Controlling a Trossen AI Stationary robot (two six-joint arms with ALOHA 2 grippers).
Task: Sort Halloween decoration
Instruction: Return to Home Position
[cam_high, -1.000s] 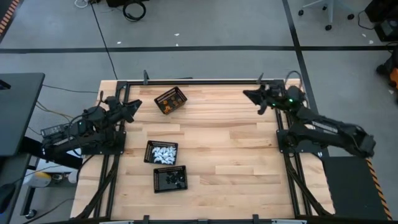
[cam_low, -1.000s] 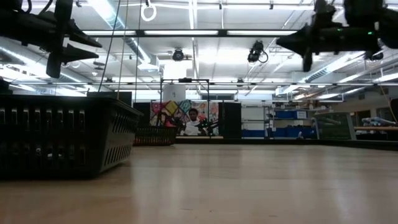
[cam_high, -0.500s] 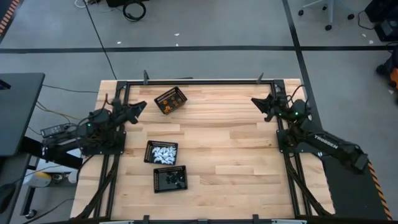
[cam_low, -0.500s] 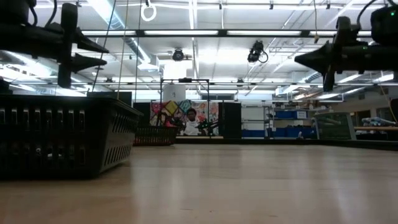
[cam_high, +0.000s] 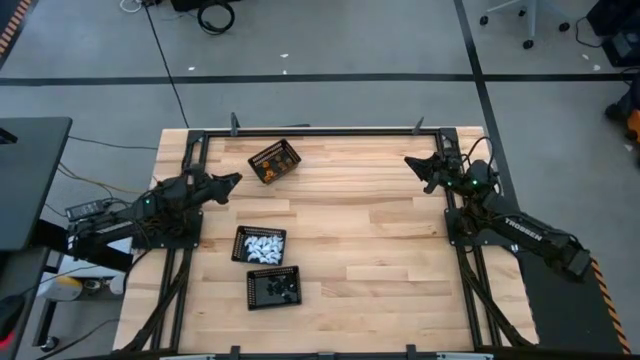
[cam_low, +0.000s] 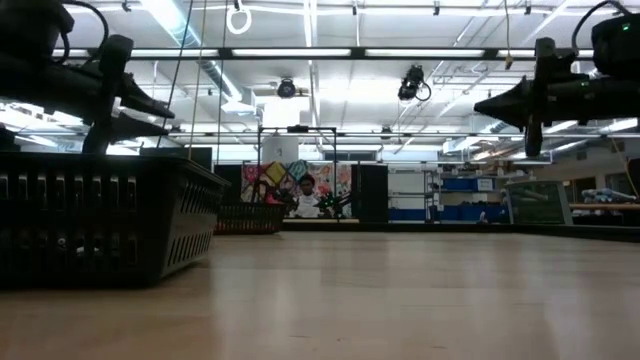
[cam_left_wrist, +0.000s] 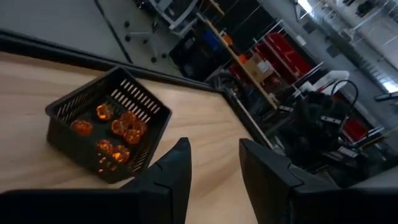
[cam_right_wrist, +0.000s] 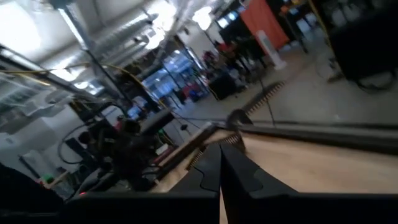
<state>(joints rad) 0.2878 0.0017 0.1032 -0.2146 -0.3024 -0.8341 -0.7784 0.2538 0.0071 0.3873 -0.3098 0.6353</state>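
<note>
Now left gripper (cam_high: 235, 182) lower; right gripper (cam_high: 409, 162) lower too.

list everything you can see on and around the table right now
table: one, light wood, under both arms
top basket: one, black mesh, top of the left half in the high view
middle basket: one, black mesh, below it
bottom basket: one, black mesh, lowest
orange pieces: several, in the top basket
white pieces: a heap, in the middle basket
black pieces: too dark to count, in the bottom basket
person: one, far beyond the table
left gripper: dark, left side, fingers open, empty
right gripper: dark, right side, fingers shut, empty
</note>
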